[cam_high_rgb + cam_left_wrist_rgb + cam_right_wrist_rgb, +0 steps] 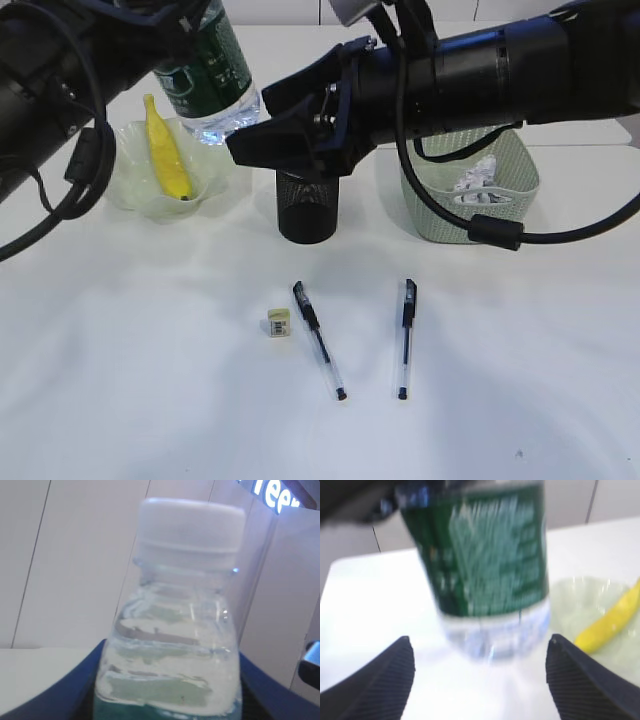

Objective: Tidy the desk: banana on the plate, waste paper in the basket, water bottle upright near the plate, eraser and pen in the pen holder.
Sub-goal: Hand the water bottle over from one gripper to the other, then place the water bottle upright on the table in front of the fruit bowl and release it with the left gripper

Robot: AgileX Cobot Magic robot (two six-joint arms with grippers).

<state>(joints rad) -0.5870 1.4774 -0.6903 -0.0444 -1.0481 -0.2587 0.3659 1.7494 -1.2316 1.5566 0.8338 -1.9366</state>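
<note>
1. Near the front edge of the desk (120, 400) lie the small things, all flat on the white top; the eraser (279, 322) sits just left of a pen (319, 340) that slants toward the front right; a second pen (406, 338) lies apart to the right, almost square to the front edge.
2. Further back, about mid-desk, the black mesh pen holder (307, 212) stands upright; the jaws of the right gripper (262, 128) hang above it and partly hide its rim.
3. To its right stands the basket (505, 195), with the waste paper (478, 180) inside it.
4. Toward the back left sits the plate (135, 185); the banana (168, 155) lies in it, dark tip toward the front.
5. Above the plate's right edge the water bottle (210, 75) hangs in the air, tilted; the left gripper (167, 700) is clamped on its body, the dark fingers (75, 690) pressed to either side below the white cap in the left wrist view.
6. The right gripper reaches across the middle toward the bottle's base; its fingers (385, 675) are spread wide, released, with the bottle's lower end between them and clear of both in the right wrist view.
</note>
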